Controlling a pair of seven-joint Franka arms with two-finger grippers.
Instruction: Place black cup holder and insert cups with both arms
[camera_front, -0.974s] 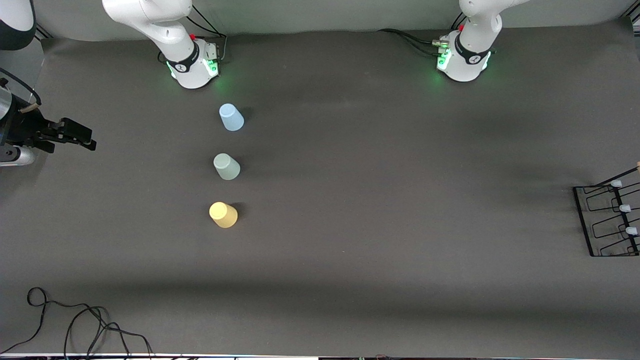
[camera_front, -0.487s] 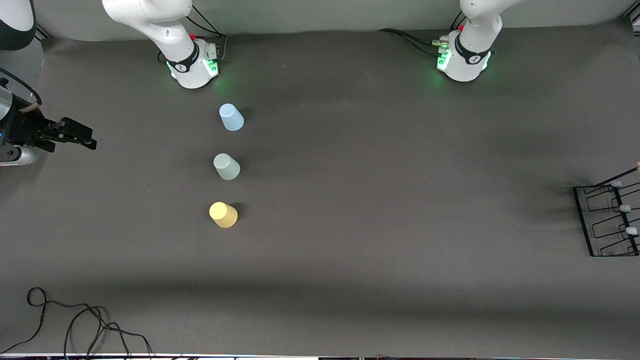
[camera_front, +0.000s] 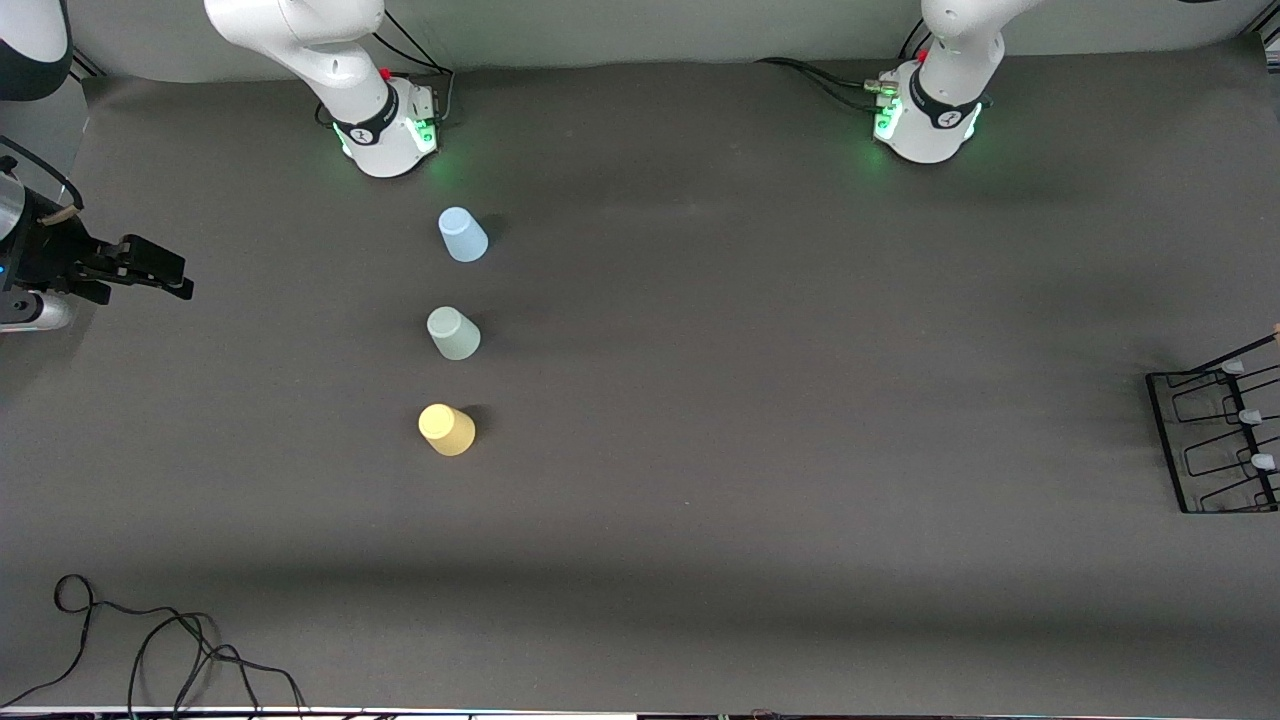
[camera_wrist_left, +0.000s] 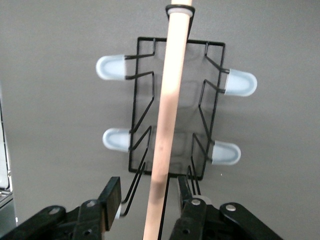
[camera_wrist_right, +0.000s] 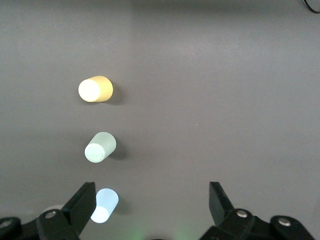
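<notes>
The black cup holder (camera_front: 1166, 440) stands at the left arm's end of the table, cut off by the view's edge. Seen from the left wrist, its wooden handle (camera_wrist_left: 172, 85) runs over the wire base (camera_wrist_left: 134, 145) and between the fingers of my left gripper (camera_wrist_left: 149, 187). Those fingers are open, with a gap on each side of the handle. The light blue cup (camera_front: 462, 235), pale green cup (camera_front: 453, 333) and yellow cup (camera_front: 446, 429) form a row out from the right arm's base. My right gripper (camera_front: 183, 280) hangs open and empty in the air; its wrist view shows the cups (camera_wrist_right: 102, 146) below.
Both green-lit bases (camera_front: 385, 140) (camera_front: 925, 125) stand along the table's edge farthest from the front camera. A loose black cable (camera_front: 150, 640) lies at the corner nearest that camera, toward the right arm's end. Pale-capped pegs (camera_wrist_left: 111, 67) stick out from the holder's sides.
</notes>
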